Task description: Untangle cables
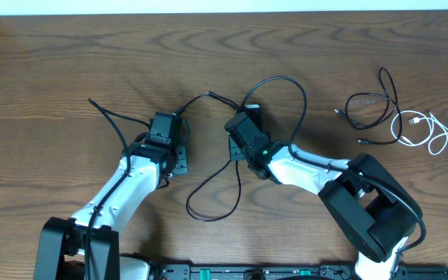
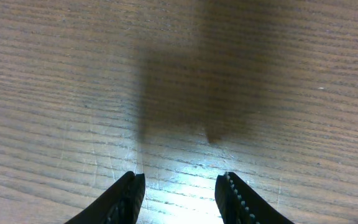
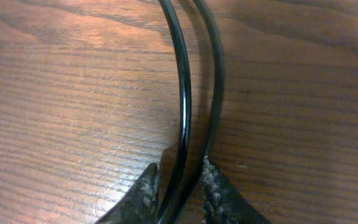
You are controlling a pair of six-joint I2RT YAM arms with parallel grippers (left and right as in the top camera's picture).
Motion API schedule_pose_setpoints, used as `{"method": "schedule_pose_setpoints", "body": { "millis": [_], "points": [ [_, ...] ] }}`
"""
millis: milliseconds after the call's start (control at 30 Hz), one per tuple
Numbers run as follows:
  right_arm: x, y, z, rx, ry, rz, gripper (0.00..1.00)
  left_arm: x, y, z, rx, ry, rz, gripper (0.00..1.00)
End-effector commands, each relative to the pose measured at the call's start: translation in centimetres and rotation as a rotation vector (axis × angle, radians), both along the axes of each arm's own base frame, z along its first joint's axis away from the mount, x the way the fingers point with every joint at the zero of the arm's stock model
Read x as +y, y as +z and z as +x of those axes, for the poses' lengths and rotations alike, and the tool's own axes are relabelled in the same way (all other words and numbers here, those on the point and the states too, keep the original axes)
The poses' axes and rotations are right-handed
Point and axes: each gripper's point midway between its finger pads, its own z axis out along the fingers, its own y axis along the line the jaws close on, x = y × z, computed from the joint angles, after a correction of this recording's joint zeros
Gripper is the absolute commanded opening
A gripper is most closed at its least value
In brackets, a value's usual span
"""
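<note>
A thin black cable (image 1: 289, 82) arcs over the table's middle, and more of it loops toward the front (image 1: 201, 214). My right gripper (image 1: 247, 117) sits on this cable. In the right wrist view its fingers (image 3: 149, 183) straddle a glossy black strand (image 3: 183, 93) running between them, with the gripper (image 3: 179, 167) opening around it; a second dark line beside it is a strand or a shadow. My left gripper (image 1: 164, 118) hovers low over bare wood, a black cord end (image 1: 208, 96) just to its right. Its jaws (image 2: 180, 177) stand open with nothing between them.
At the far right lie a separate coiled black cable (image 1: 370, 109) and a white cable (image 1: 428, 134), apart from both arms. The table's back edge (image 1: 224, 11) runs along the top. The right arm's base (image 1: 326, 271) stands at the front right.
</note>
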Motion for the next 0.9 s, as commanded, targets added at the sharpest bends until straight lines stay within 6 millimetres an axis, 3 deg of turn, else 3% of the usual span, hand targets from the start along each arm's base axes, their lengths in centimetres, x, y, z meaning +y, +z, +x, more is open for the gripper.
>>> {"method": "schedule_pose_setpoints", "body": {
  "millis": [0, 200, 233, 367, 400, 500, 533, 633, 667, 867],
  "points": [
    [-1.2, -4.1, -2.8, 0.120, 0.025, -0.063, 0.29, 0.6, -0.5, -0.4, 0.018, 0.017, 0.022, 0.43],
    [-1.4, -4.9, -4.6, 0.279, -0.047, 0.035, 0.43, 0.6, -0.5, -0.4, 0.017, 0.017, 0.022, 0.43],
    [-1.1, -4.9, -4.8, 0.295, -0.038, 0.054, 0.50, 0.6, -0.5, -0.4, 0.017, 0.017, 0.022, 0.43],
    [0.9, -4.4, -5.6, 0.348, 0.027, 0.157, 0.95, 0.6, -0.5, -0.4, 0.018, 0.017, 0.022, 0.43],
    [1.1, -4.3, -5.7, 0.357, 0.034, 0.166, 0.99, 0.6, -0.5, -0.4, 0.018, 0.016, 0.022, 0.43],
    [0.6, -4.7, -6.5, 0.392, 0.030, 0.145, 0.99, 0.6, -0.5, -0.4, 0.018, 0.017, 0.022, 0.43],
    [0.2, -5.0, -6.9, 0.412, 0.021, 0.130, 0.93, 0.6, -0.5, -0.4, 0.018, 0.017, 0.022, 0.43],
    [-1.1, -5.6, -8.1, 0.486, -0.081, 0.107, 0.57, 0.6, -0.5, -0.4, 0.018, 0.017, 0.022, 0.43],
    [-1.5, -5.8, -8.4, 0.504, -0.124, 0.099, 0.52, 0.6, -0.5, -0.4, 0.018, 0.017, 0.022, 0.43],
    [-2.4, -6.3, -8.5, 0.467, -0.216, 0.045, 0.45, 0.6, -0.5, -0.4, 0.018, 0.017, 0.022, 0.43]
  ]
}}
